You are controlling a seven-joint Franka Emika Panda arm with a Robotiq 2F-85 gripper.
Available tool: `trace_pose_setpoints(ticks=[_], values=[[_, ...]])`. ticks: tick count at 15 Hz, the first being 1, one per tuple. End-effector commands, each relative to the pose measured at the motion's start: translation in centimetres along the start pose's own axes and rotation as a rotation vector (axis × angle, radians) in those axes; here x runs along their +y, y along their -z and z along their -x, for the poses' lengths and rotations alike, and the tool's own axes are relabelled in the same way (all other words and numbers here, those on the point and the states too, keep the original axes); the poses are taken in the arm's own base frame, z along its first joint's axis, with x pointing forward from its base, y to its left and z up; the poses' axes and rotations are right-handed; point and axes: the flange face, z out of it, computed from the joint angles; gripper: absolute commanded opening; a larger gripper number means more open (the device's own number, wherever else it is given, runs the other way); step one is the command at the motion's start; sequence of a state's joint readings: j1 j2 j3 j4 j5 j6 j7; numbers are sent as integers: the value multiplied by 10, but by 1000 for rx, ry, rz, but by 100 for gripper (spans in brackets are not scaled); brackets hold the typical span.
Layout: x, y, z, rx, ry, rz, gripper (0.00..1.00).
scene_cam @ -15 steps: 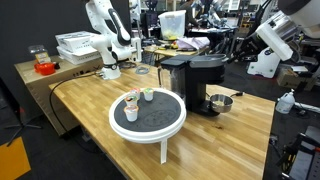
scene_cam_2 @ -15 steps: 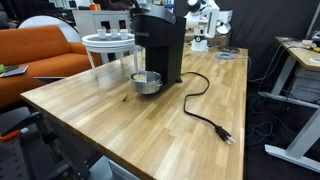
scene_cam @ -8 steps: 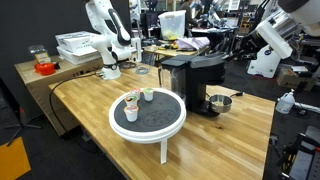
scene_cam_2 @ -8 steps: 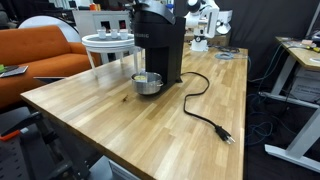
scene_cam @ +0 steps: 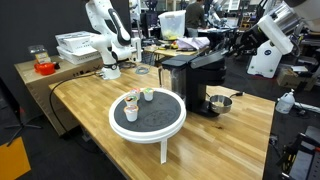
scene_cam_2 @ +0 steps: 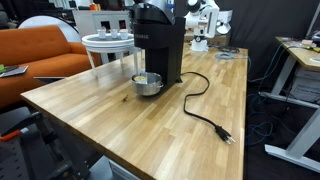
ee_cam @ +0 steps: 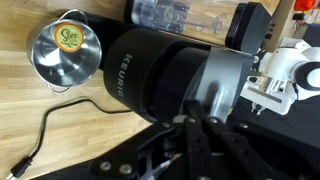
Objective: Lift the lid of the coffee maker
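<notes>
The black coffee maker (scene_cam: 193, 85) stands on the wooden bench and also shows in an exterior view (scene_cam_2: 160, 45). In the wrist view I look down on its body (ee_cam: 150, 75) and its dark lid (ee_cam: 195, 75) with a silvery rim. The lid (scene_cam: 207, 59) looks tilted up a little at its front edge. My gripper (ee_cam: 195, 125) is at the lid's front edge, fingers close together on the silvery rim strip. My arm (scene_cam: 272, 35) reaches in from the upper right.
A steel bowl (ee_cam: 65, 50) holding a yellow-topped pod sits beside the machine (scene_cam: 220, 101) (scene_cam_2: 146, 81). A black power cord (scene_cam_2: 205, 110) trails over the bench. A round white table (scene_cam: 147, 125) with cups stands in front. A white robot arm (scene_cam: 105, 40) stands at the back.
My arm has risen slightly and the lid's front edge has tipped up a little. The machine, bowl and cord have not moved.
</notes>
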State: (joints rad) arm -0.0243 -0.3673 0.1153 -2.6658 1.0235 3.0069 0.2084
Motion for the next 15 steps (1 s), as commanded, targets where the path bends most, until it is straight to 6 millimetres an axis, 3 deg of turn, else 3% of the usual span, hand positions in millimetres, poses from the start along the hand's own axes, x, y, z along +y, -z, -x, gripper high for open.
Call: trace_pose_setpoints(ticks=[1,4,12,15], values=[[-16,-1,-1,-3,38,-18,0],[-29,7,-2,6,66,-41,0],[-52,-16,15,-35,168,-9,0],[-58,-8,25,-55,182,-10,0]])
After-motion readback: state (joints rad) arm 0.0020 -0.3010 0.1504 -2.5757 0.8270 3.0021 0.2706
